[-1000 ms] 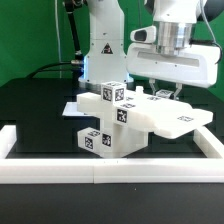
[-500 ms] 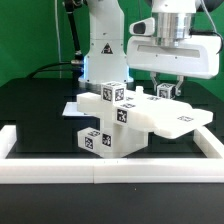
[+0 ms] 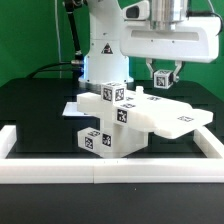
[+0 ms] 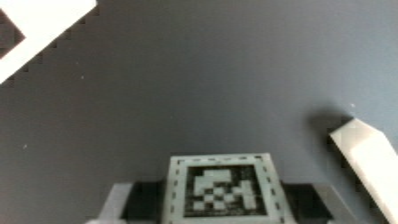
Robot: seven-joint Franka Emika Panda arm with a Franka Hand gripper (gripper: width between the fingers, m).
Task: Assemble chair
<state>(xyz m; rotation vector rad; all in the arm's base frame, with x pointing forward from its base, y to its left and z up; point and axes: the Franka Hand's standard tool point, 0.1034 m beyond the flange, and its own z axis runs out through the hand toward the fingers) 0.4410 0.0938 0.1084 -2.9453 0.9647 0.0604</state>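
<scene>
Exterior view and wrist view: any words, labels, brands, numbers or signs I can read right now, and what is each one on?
No readable words, brand names or numbers in either view.
Black-and-white square tag markers on the chair assembly: patterns only, no text.
Tag on the small cube held in the gripper: pattern only, blurred in the wrist view.
Small dark triangular mark on the robot base: too small to read.

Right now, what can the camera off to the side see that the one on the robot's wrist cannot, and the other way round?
Only the exterior view shows the whole half-built chair and the arm above. Only the wrist view shows, close up, the tag face of the small cube against the dark table. Both share that cube, held in the shut tool, lifted above the chair.
</scene>
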